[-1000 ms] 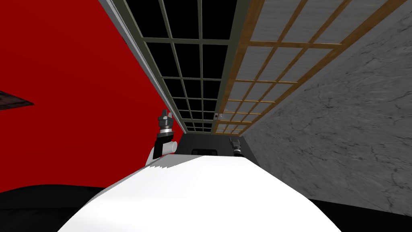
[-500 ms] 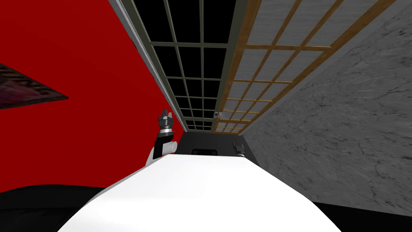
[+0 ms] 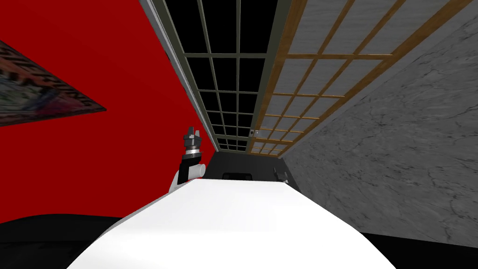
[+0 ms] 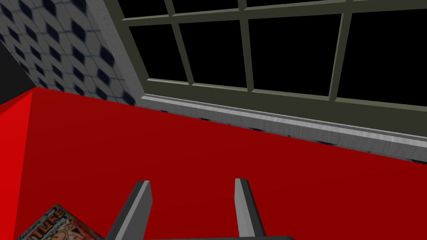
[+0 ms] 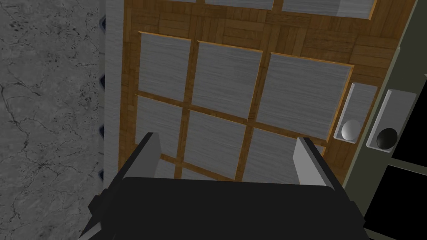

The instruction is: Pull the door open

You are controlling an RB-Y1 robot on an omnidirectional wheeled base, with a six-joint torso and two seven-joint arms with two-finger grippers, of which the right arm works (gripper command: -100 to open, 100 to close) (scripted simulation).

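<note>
Our right pincer (image 5: 228, 141) hung with its fingers wide apart, clamped on nothing, facing the wooden door (image 5: 225, 87) with grey panes. That door stood just ahead of us, between a grey stone-like wall (image 5: 46, 104) and a dark-framed door (image 4: 258, 101) whose panes showed a black area. Its pale round knob (image 5: 350, 130) sat beside one finger, untouched, next to a black knob (image 5: 387, 138) on the dark frame. Our left pincer (image 4: 192, 181), fingers also apart, faced a red wall (image 4: 208, 141) bearing a picture (image 3: 32, 98).

A colourful poster (image 3: 39, 93) hangs on the red wall (image 3: 93, 177), opposite a grey marbled wall (image 3: 397, 154).
</note>
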